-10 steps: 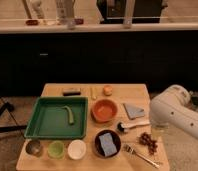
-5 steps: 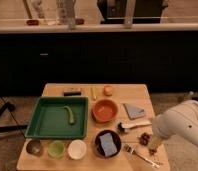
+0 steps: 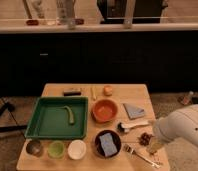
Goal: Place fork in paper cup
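At the front edge of the worktop (image 3: 52,91), 3 cups stand in a row: a grey metallic cup (image 3: 34,148), a light green cup (image 3: 56,149) and the white paper cup (image 3: 77,149), upright with its mouth up. Just right of them a black bowl (image 3: 108,144) holds a bluish block, perhaps a sponge. Right again, the fork (image 3: 142,156) lies flat on the wood, slanting toward the front right corner, well apart from the paper cup with the black bowl between them. Its tines are too fine to make out.

The robot's white arm (image 3: 184,132) comes in from the right, cut off by the frame edge, and hides the worktop's right margin. The claw (image 3: 153,147) hangs at its tip just above the fork's far side. It blends into the pale shell, but its jaws stand spread wide and hold nothing. A dark reddish cluster (image 3: 144,139) sits just beside it.

Farther back are 1 white-handled tool (image 3: 132,126), an orange bowl (image 3: 105,110), a grey-blue cloth (image 3: 134,111) and a green tray (image 3: 42,127) with a curved green vegetable (image 3: 68,114) in it. At the far edge sit a dark bar (image 3: 72,92), a thin yellow item (image 3: 93,92) and an orange fruit (image 3: 108,90).
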Motion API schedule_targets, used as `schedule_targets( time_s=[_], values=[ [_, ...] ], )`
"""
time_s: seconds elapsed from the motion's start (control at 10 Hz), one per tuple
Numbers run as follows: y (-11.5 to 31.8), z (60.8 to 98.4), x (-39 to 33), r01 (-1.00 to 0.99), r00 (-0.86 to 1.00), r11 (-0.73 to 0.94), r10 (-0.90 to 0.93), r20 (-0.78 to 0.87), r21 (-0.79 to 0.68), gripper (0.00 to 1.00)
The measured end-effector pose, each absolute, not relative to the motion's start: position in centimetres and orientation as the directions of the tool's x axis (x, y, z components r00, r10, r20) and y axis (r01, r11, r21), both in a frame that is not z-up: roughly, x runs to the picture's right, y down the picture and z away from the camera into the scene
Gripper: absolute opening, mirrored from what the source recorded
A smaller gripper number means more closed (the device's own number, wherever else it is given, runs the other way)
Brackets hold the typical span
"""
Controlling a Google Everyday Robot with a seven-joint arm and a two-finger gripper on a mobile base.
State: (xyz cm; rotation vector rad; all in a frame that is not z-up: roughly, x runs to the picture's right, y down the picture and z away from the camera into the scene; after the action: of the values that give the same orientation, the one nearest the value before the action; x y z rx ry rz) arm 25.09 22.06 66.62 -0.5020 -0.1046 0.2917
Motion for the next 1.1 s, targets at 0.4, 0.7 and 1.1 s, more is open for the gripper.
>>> schedule_targets(
  time_s=[0.4, 0.7, 1.1],
  values=[
    [21.5, 68.6, 25.3, -0.281, 0.944, 0.829, 0.329, 0.016, -0.484, 0.8],
    [24.1, 68.7, 25.0, -0.282, 0.94, 0.826, 0.341, 0.032, -0.488, 0.8],
    [27.3, 68.3, 23.4, -0.261, 0.934, 0.826, 0.347, 0.084, -0.5, 0.8]
  ],
)
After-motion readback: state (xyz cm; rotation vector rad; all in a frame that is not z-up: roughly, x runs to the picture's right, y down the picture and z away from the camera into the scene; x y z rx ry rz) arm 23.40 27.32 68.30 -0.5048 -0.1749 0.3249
